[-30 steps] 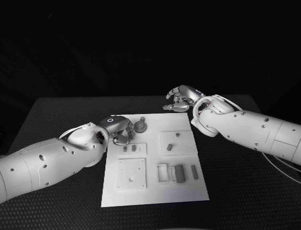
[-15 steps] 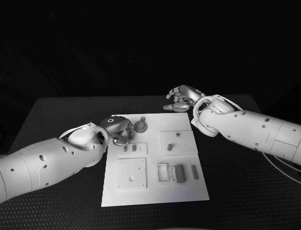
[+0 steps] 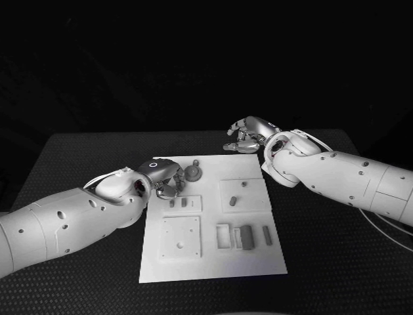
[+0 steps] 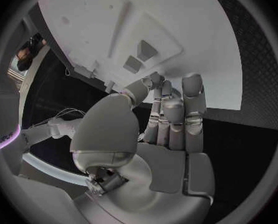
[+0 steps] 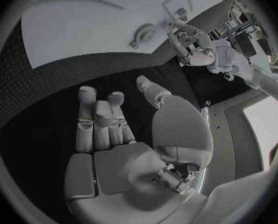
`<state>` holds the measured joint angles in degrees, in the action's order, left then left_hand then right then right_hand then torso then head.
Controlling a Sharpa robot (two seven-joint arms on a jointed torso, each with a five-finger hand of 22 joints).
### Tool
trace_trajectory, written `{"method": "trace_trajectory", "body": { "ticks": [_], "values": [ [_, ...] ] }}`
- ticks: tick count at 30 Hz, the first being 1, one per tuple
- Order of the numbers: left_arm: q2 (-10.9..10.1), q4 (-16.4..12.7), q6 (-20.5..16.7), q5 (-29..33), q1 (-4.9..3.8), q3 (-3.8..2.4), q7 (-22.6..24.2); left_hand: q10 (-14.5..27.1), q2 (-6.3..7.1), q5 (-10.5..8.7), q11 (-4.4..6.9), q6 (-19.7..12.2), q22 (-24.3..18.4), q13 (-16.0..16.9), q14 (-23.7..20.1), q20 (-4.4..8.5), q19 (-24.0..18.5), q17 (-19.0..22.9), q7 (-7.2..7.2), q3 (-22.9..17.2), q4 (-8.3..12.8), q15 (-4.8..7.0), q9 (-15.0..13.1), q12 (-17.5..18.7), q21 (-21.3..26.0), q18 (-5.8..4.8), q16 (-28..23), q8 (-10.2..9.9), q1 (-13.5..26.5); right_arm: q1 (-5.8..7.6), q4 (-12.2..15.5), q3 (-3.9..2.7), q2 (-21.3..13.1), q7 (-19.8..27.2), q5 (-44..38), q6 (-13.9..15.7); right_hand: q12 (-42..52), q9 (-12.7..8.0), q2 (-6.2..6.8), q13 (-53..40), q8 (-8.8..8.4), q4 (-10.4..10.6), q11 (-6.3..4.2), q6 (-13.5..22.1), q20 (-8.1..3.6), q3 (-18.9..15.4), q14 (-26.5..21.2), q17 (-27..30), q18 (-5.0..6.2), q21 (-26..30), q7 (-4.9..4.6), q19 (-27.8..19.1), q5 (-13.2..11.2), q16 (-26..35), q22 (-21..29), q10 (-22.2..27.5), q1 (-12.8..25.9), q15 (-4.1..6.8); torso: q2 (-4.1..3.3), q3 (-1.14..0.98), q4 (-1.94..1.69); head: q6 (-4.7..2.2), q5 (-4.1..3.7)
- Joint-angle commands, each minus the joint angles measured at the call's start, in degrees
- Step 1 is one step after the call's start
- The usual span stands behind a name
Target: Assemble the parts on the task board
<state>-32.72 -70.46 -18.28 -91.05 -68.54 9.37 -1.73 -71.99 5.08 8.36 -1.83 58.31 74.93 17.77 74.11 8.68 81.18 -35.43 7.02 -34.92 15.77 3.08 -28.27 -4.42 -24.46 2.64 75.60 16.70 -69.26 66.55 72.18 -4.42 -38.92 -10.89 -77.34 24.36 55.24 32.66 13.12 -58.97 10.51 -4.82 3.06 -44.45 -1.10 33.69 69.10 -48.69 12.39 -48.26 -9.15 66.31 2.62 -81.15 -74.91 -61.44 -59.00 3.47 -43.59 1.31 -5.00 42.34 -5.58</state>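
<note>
The white rectangular task board (image 3: 213,223) lay flat in the middle of the black tabletop (image 3: 83,157), its small grey parts (image 3: 247,236) resting on it and in its shallow recesses, none of them held. The left hand (image 3: 165,178) hung at the board's far left edge, fingers curled inward around nothing, probably poised for the round grey disc (image 3: 195,173) just beside it. The right hand (image 3: 248,136) waited empty beyond the far right corner, fingers bent but apart, over bare tabletop. The board's near half lay unobstructed, with room on both sides.
</note>
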Motion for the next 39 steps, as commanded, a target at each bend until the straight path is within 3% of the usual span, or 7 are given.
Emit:
{"method": "trace_trajectory", "body": {
  "ticks": [1, 16, 21, 27, 39],
  "values": [
    [0.29, 0.08, 1.45, -0.28, 0.22, 0.59, 0.43, -1.98, -0.56, 0.27, -0.95, 0.62, 1.23, 0.17, -0.10, 0.34, -0.01, 0.13, 0.01, -0.25, 0.10, 0.59, -0.09, -0.36, -0.25, 5.51, 0.26, 0.51, 0.19, -0.02, -0.03, -0.03, 0.07, 0.51, -0.18, -0.58, 0.22, 0.08, -0.08, 0.09, 0.01, 0.30, -0.02, 0.03, -0.32, -0.04, -0.30, 0.07, 2.61, 0.24, -0.49, 0.02, 0.12, 0.21, -0.82, 0.34, -0.54, -0.19, -0.05, -0.04, 0.06, 0.00, -0.02],
    [0.34, 0.40, 2.36, -0.29, 0.23, 0.95, 0.27, -2.67, -0.69, 0.29, -0.65, 1.24, 1.23, 0.55, -0.08, 0.51, -0.04, 0.30, -0.28, -0.23, 0.18, 0.89, -0.16, -0.54, -0.32, 5.34, 0.24, 0.91, 0.24, -0.02, -0.07, -0.03, 0.00, 0.50, -0.16, -0.57, 0.25, 0.09, -0.07, 0.12, 0.02, 0.33, -0.02, 0.02, -0.32, -0.05, -0.30, 0.08, 2.61, 0.25, -0.49, 0.01, 0.12, 0.21, -0.82, 0.34, -0.54, -0.19, 0.04, 0.03, -0.05, 0.09, -0.12],
    [0.29, 0.40, 1.04, -0.04, 0.23, 0.96, 0.56, -2.68, -0.64, 0.28, -0.64, 1.24, 1.23, 0.57, -0.08, 0.53, -0.05, 0.31, -0.29, -0.21, 0.20, 0.90, -0.15, -0.52, -0.33, 5.32, 0.23, 0.91, 0.27, -0.02, -0.10, -0.03, -0.13, 0.48, -0.16, -0.53, 0.26, 0.09, -0.06, 0.12, 0.02, 0.33, -0.02, 0.02, -0.32, -0.06, -0.31, 0.08, 2.61, 0.26, -0.49, 0.01, 0.12, 0.22, -0.82, 0.34, -0.55, -0.19, 0.05, 0.06, -0.14, 0.06, -0.11],
    [0.32, 0.39, -2.46, 2.06, 0.23, 0.97, 1.51, -0.79, 0.53, -1.21, -1.27, -0.64, 1.20, 0.29, -0.03, 0.52, -0.10, 0.46, 0.43, 0.42, 0.40, 0.33, 0.41, 0.64, -0.38, 5.27, 0.29, -0.07, 0.62, -0.02, -0.13, -0.03, -0.15, 0.53, -0.16, -0.71, 0.26, 0.09, -0.03, 0.13, 0.02, 0.34, -0.02, 0.03, -0.32, -0.07, -0.32, 0.09, 2.61, 0.27, -0.49, 0.00, 0.12, 0.22, -0.82, 0.35, -0.54, -0.19, 0.03, 0.05, -0.06, -0.05, -0.11],
    [0.13, 0.73, -2.81, 2.54, 0.21, 0.97, 1.31, 1.66, 2.20, -1.43, -2.04, -3.40, 1.05, -0.03, -0.42, -0.20, -0.31, 0.83, 1.68, 0.80, 0.34, -0.40, 1.21, 0.73, -0.08, 5.79, 0.02, -1.33, 0.41, -0.02, -0.08, -0.03, -0.27, 0.56, -0.10, -0.73, 0.22, 0.07, 0.11, 0.19, -0.04, 0.37, 0.01, 0.12, -0.28, -0.08, -0.43, 0.12, 2.61, 0.35, -0.52, -0.11, 0.13, 0.30, -0.80, 0.48, -0.54, -0.21, 0.03, -0.04, -0.07, -0.12, -0.16]
  ]
}}
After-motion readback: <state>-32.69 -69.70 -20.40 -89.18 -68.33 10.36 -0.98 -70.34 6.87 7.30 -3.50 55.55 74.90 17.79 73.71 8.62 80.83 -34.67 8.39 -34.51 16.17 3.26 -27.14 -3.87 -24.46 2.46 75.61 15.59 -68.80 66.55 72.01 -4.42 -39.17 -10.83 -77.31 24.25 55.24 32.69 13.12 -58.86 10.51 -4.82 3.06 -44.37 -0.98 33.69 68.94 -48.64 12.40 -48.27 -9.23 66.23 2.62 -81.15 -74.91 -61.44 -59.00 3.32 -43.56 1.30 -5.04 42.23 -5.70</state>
